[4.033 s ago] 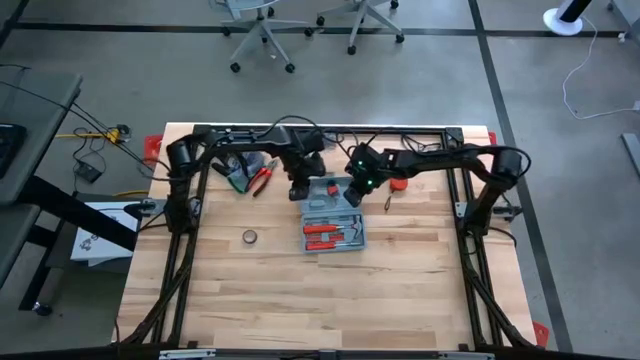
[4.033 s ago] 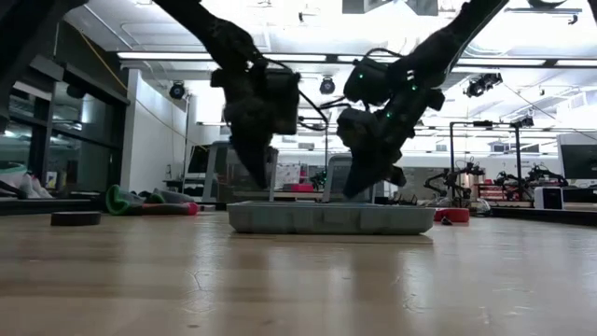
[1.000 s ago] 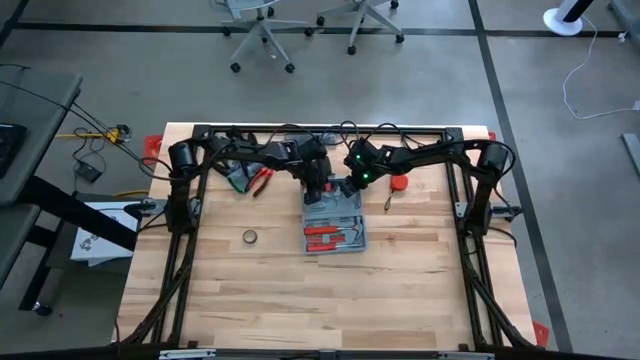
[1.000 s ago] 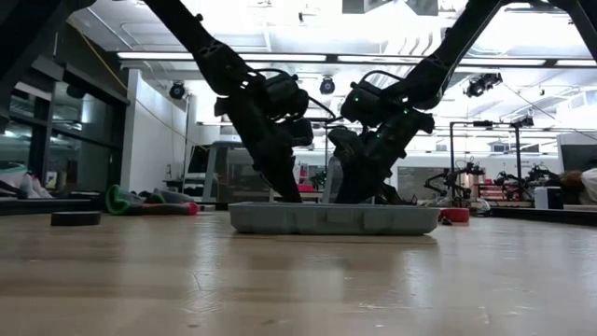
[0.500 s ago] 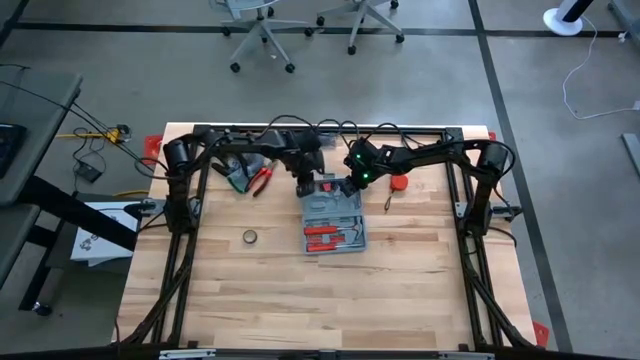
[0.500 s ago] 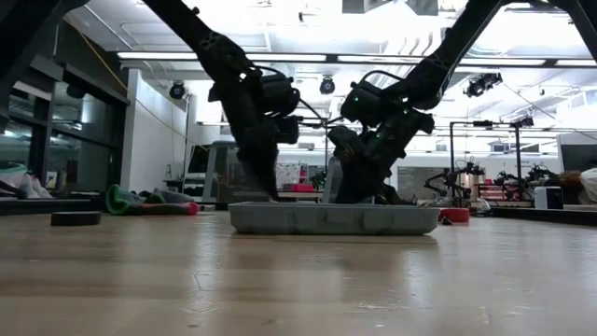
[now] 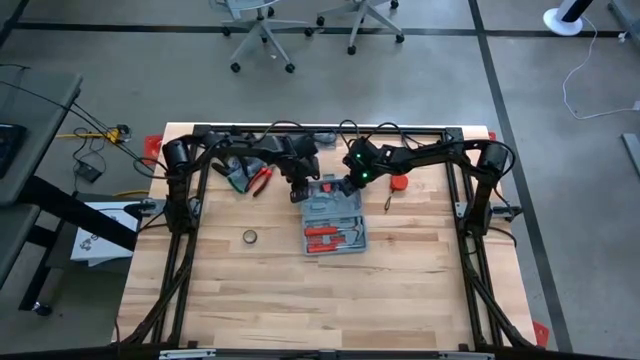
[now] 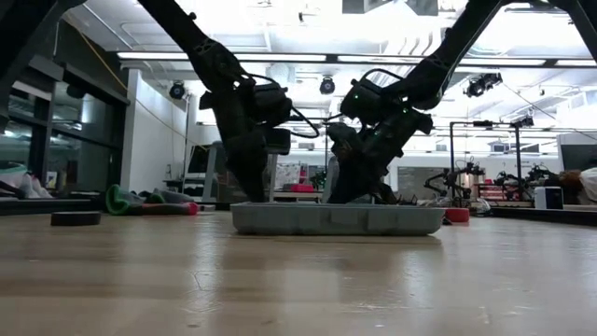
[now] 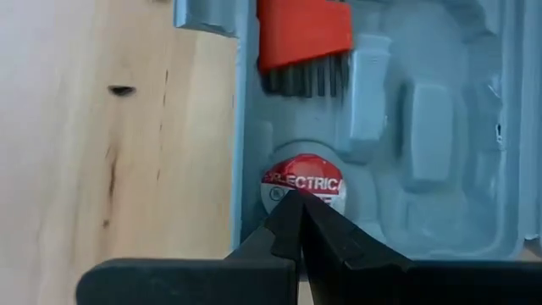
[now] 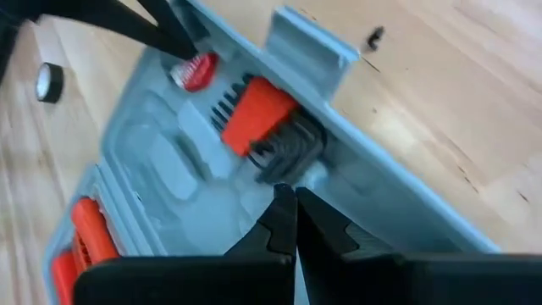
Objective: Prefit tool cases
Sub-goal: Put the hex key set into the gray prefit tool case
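The blue-grey tool case (image 7: pixel 335 222) lies open and flat on the table, moulded recesses facing up; the low view shows its side wall (image 8: pixel 336 219). Its near half holds red-handled tools (image 7: pixel 322 232). Its far half holds a red hex-key set (image 9: pixel 303 34) and a round red-labelled disc (image 9: pixel 305 182) in a round recess. My left gripper (image 9: pixel 301 203) is shut, its tips at that disc. My right gripper (image 10: pixel 288 199) is shut, pointing down into the far half beside the hex-key set (image 10: pixel 258 114). My left gripper has its shut fingertips (image 10: pixel 174 38) at the edge of the red-labelled disc (image 10: pixel 196 72), coming down from above on a slant. The disc sits in its round recess in the case's far half. My right gripper hangs over the case's inner floor; I cannot tell whether it touches.
Red-handled pliers (image 7: pixel 262 178) and dark and green gloves (image 7: pixel 235 172) lie left of the case near the far edge. A black tape roll (image 7: pixel 249 236) lies on the table's left part. A red object (image 7: pixel 399 183) and a small dark tool (image 7: pixel 388 203) lie right of the case.
My left gripper has come down to the corner of the case's far half with the round recess. My right arm has moved a little.
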